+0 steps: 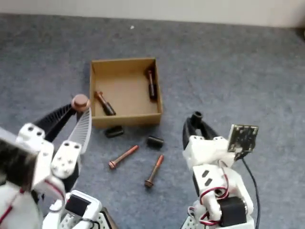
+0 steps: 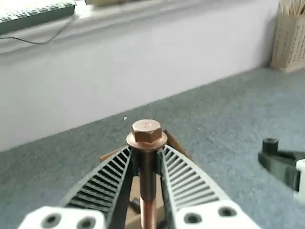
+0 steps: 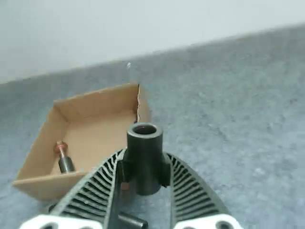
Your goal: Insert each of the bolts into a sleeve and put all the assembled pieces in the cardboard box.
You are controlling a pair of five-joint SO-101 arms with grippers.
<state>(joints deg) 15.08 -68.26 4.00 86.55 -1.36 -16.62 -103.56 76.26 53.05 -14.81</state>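
Note:
My left gripper (image 1: 78, 113) is shut on a copper bolt (image 2: 147, 143) that stands upright, its hex head (image 1: 80, 101) just off the cardboard box's (image 1: 125, 66) near left corner. To the right of the box, my right gripper (image 1: 196, 125) is shut on a black sleeve (image 3: 144, 157), held with its bore facing up. Two assembled pieces lie inside the box, one by the right wall (image 1: 151, 84) and one at the near left (image 1: 104, 104). In front of the box, two loose bolts (image 1: 123, 157) (image 1: 154, 170) and two loose sleeves (image 1: 114, 131) (image 1: 155, 141) lie on the carpet.
Grey carpet (image 1: 228, 71) covers the table and runs open to the right of and behind the box. A pale wall (image 3: 143, 28) borders the far edge. In the left wrist view the other arm's black finger (image 2: 281, 160) shows off to the side.

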